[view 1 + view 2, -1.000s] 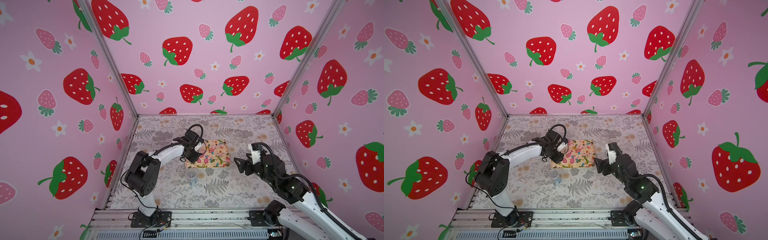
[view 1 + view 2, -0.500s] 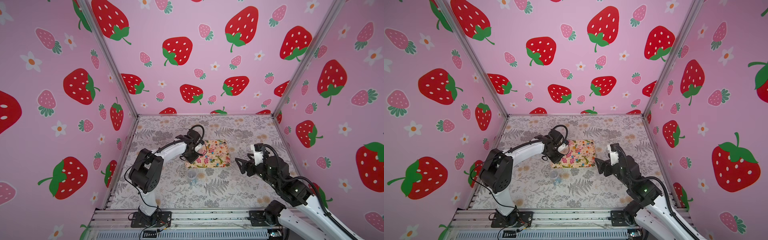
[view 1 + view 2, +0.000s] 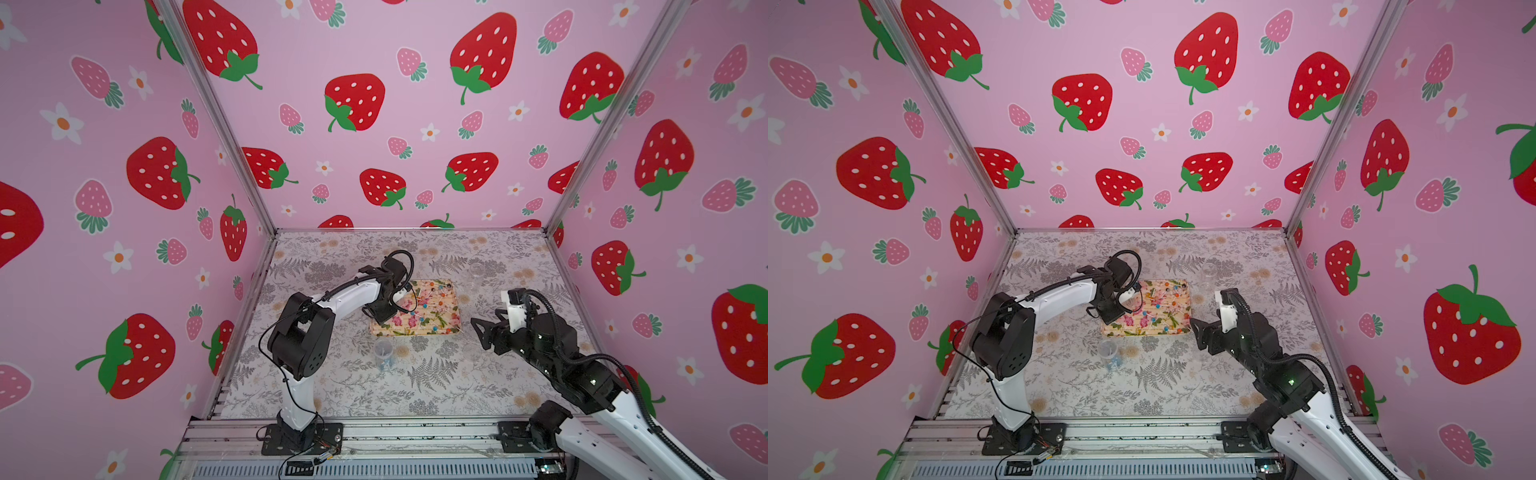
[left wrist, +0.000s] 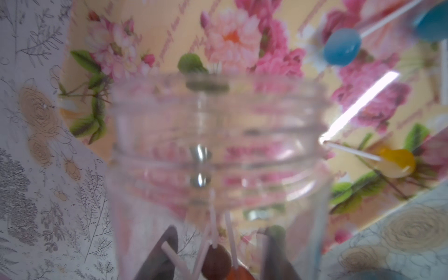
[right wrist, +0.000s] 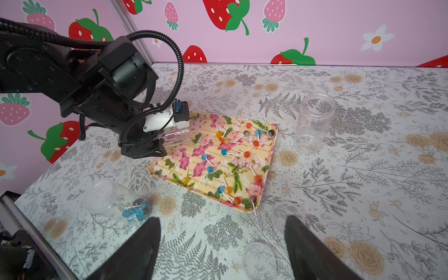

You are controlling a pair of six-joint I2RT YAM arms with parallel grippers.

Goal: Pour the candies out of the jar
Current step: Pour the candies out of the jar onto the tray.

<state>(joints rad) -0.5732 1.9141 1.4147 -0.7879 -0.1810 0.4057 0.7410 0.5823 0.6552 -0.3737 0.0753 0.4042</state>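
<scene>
over the left edge of the floral tray, the left gripper is clamped tight on the clear jar. jar lies roughly sideways, mouth aimed in over the tray. most candies are scattered on the tray. a few leftover candies sit back near the jar's base in the left wrist view. pour looks nearly done, not finished. to do it well: tip the mouth clearly below the base so the sticks slide, keep the mouth inside the tray rim, hold the grip firm, maybe a small shake. sticks could jam crosswise at the neck. right gripper has jaws wide, holds nothing, hovers above the table near two loose lids. second jar with blue candies lies on the table, apart from the tray.
</scene>
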